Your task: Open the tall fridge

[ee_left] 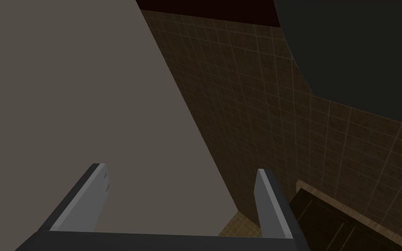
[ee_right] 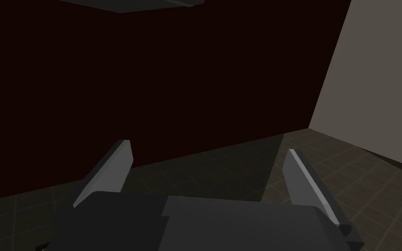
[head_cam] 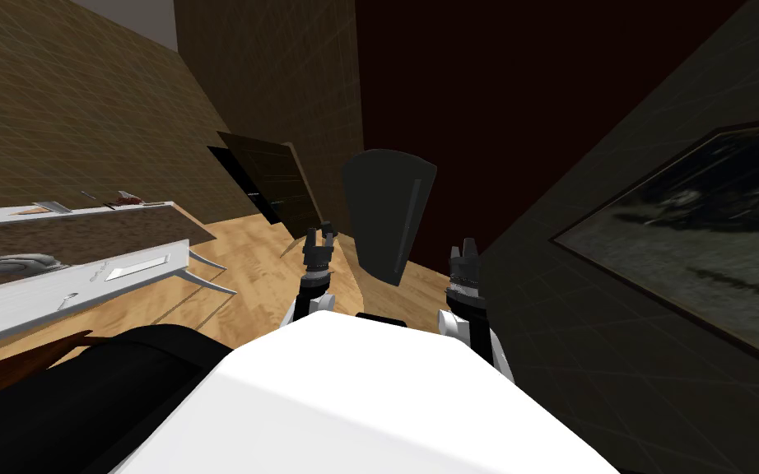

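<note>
Brown tiled walls (head_cam: 81,107) meet a dark red wall (head_cam: 518,99) over a wood floor (head_cam: 254,255), and the robot faces that corner. The left gripper (head_cam: 318,239) is spread wide: in its wrist view the two fingers (ee_left: 86,196) stand about a third of the frame apart, with nothing between them and touching nothing. The right gripper (head_cam: 463,251) is spread the same way, its fingers (ee_right: 108,170) bare and clear of any surface. Both forearms reach forward side by side from the chest, held low with the fingers pointing ahead, the left a little further out than the right.

Between the two grippers and just beyond them stands the fridge (head_cam: 386,214), a tall dark grey box on the wood floor with the red wall behind it. Its front reads as one flat panel, with a thin, paler vertical handle (head_cam: 413,220) near its right edge. Neither gripper touches it; the right one is nearer the handle side.

Left of the fridge, a dark door (head_cam: 267,185) with a pale wooden edge stands against the tiled wall. Further left runs a white counter (head_cam: 81,284). On the right wall hangs a framed picture (head_cam: 699,247).
</note>
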Robot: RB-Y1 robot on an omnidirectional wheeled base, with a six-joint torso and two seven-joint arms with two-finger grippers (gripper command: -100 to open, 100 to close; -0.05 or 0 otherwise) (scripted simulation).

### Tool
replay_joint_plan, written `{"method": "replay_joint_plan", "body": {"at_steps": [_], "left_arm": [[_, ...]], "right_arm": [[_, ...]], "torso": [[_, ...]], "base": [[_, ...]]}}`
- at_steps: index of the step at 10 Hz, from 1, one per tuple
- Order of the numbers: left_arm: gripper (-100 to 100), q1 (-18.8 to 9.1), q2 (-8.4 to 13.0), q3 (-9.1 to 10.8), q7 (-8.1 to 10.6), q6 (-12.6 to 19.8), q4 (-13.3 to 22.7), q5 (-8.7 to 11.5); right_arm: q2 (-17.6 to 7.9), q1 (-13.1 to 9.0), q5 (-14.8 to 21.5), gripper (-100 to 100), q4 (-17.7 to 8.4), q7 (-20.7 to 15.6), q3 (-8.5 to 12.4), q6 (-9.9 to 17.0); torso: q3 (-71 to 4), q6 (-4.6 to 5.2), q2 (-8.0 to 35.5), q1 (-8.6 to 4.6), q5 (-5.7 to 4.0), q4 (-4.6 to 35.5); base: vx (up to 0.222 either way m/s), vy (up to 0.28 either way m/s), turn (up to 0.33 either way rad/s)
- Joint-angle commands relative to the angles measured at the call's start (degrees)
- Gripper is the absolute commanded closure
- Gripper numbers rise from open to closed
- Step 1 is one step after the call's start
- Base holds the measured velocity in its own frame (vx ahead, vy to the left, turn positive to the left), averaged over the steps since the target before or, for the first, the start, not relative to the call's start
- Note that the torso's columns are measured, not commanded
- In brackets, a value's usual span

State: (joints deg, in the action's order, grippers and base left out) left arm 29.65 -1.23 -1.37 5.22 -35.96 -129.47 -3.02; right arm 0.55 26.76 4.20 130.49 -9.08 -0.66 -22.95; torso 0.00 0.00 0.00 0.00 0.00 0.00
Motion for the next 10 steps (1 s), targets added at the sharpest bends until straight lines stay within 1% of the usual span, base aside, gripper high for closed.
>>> {"method": "replay_joint_plan", "body": {"at_steps": [1,3,9,10], "left_arm": [[0,0.0,0.0,0.00,0.00,0.0,0.0,0.0],[0,0.0,0.0,0.00,0.00,0.0,0.0,0.0],[0,0.0,0.0,0.00,0.00,0.0,0.0,0.0],[0,0.0,0.0,0.00,0.00,0.0,0.0,0.0]], "right_arm": [[0.0,0.0,0.0,0,0.0,0.0,0.0,0.0],[0.0,0.0,0.0,0,0.0,0.0,0.0,0.0],[0.0,0.0,0.0,0,0.0,0.0,0.0,0.0],[-2.1,0.4,0.2,-100,0.1,-0.1,0.5,0.4]], "torso": [[-4.7,0.00,2.3,0.00,0.00,2.3],[-20.1,0.00,10.0,0.00,0.00,10.1],[-70.7,0.00,35.4,0.00,0.00,35.4],[-79.2,0.00,39.6,0.00,0.00,39.6]], "base": [[0.000,0.000,0.000],[0.000,0.000,0.000],[0.000,0.000,0.000],[0.022,0.015,-0.020]]}}
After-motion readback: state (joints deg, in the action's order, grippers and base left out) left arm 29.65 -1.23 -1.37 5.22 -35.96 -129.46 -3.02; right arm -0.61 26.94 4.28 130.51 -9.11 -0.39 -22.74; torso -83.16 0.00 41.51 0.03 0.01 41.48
